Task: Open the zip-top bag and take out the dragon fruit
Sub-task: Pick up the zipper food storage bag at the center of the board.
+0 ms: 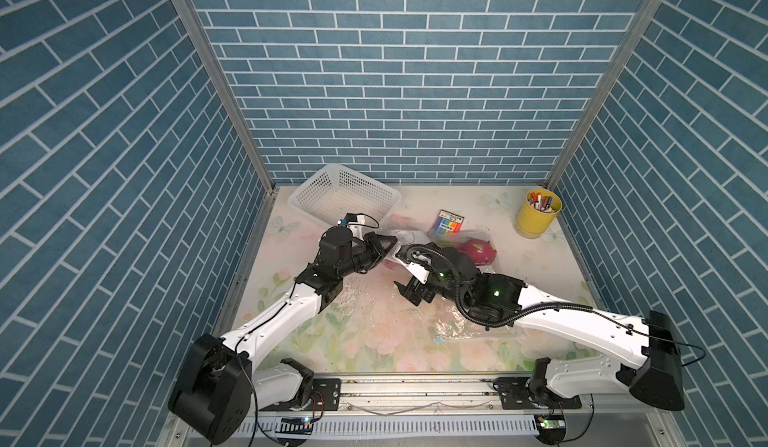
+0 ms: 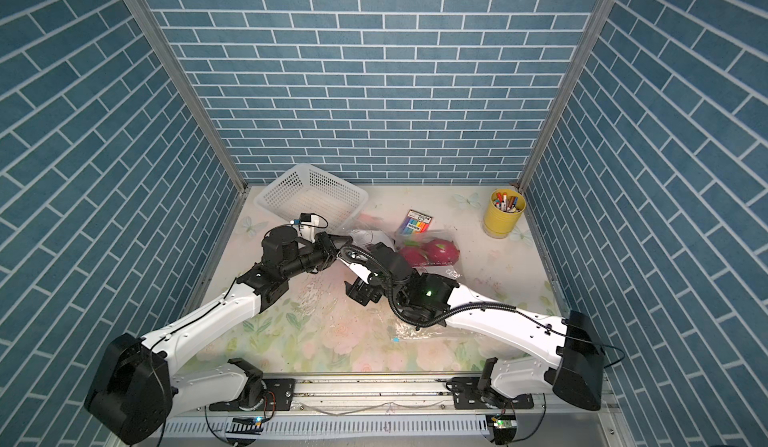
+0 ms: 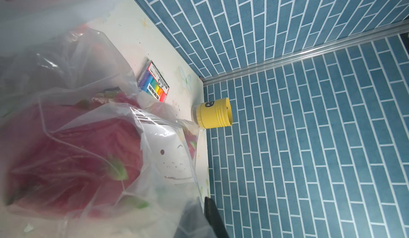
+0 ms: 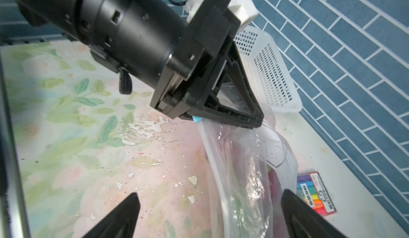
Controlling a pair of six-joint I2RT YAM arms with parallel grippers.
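Right wrist: zip-top bag (image 4: pixel 243 159) pinched by left end effector (image 4: pixel 255 121).

Basket (image 1: pixel 347 193) at desk (image 1: pixel 316 328) far-left corner, pen cup (image 1: pixel 538 212) far-right corner, marker pack (image 1: pixel 449 223) between them; dragon fruit (image 1: pixel 478 251) in bag (image 4: pixel 243 159) just before pack, right of my left pincer (image 1: pixel 392 242).

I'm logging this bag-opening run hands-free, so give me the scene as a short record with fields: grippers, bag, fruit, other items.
left gripper: shut on the zipper edge of the zip-top bag
right gripper: open, jaws wide, by the bag
dragon fruit: inside the bag
other items: white basket, yellow cup, highlighter pack
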